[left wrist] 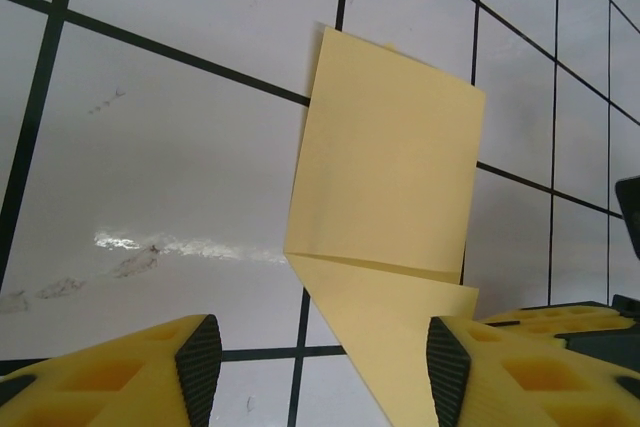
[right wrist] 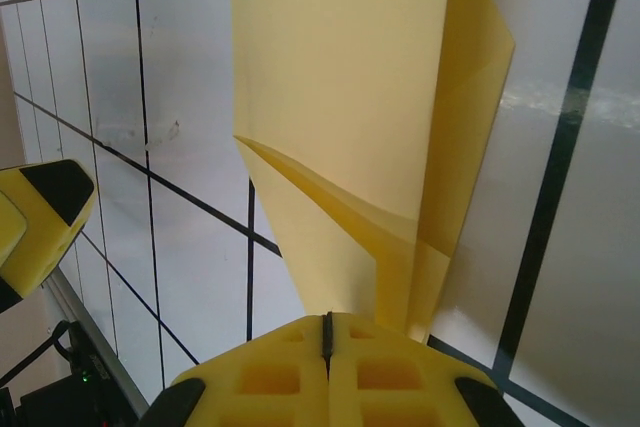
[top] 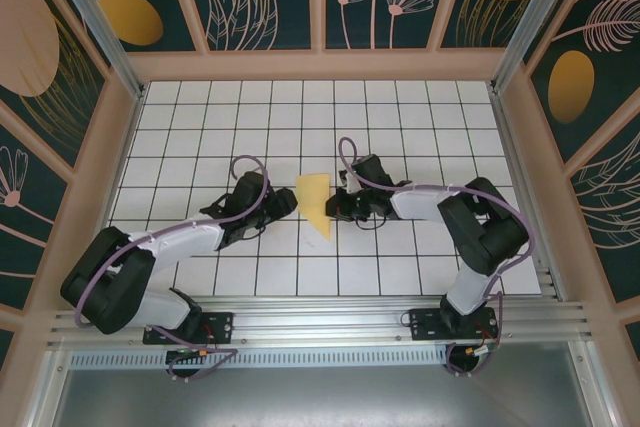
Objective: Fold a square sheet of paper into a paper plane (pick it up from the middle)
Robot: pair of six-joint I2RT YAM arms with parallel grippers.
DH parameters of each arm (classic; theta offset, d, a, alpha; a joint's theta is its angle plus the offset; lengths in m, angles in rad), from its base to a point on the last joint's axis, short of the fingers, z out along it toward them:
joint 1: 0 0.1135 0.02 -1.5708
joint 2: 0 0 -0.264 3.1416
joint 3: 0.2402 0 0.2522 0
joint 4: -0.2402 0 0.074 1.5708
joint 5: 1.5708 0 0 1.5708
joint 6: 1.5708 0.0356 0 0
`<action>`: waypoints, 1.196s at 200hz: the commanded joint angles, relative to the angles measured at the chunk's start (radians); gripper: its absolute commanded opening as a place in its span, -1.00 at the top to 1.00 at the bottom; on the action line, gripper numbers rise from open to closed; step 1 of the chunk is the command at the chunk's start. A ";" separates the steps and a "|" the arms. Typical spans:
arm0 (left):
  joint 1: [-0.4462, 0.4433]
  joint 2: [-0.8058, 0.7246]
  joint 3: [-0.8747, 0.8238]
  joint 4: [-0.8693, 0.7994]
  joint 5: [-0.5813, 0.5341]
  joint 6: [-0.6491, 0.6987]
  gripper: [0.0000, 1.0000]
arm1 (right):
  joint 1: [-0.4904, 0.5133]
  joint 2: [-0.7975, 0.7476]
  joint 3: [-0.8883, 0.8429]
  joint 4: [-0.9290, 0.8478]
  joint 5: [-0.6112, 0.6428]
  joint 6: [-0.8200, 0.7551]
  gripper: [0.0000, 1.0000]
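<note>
Right gripper (right wrist: 326,322) is clamped tight, I see, on the narrow end of the partly folded yellow paper sheet (right wrist: 340,97), which fans out ahead of it over the gridded table (right wrist: 190,97). My left gripper (left wrist: 320,357) stands with its jaws wide apart. The sheet lies just ahead, its lower corner reaching in between them, ungripped.

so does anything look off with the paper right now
Slightly. The square sheet of paper is folded unevenly: in the left wrist view the upper flap sits skewed over a pointed layer beneath, and their edges do not match. No tears are visible. The left gripper is open over its near end.
</note>
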 commanded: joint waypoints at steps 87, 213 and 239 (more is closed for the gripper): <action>0.015 0.101 0.073 0.024 0.077 0.010 -0.23 | -0.068 0.091 -0.043 0.125 -0.062 0.010 0.83; 0.027 0.262 0.121 0.130 0.176 -0.055 -0.28 | -0.104 0.136 -0.107 0.153 -0.063 0.017 0.83; 0.028 0.284 0.126 0.144 0.188 -0.067 -0.29 | -0.105 0.144 -0.110 0.147 -0.056 0.014 0.83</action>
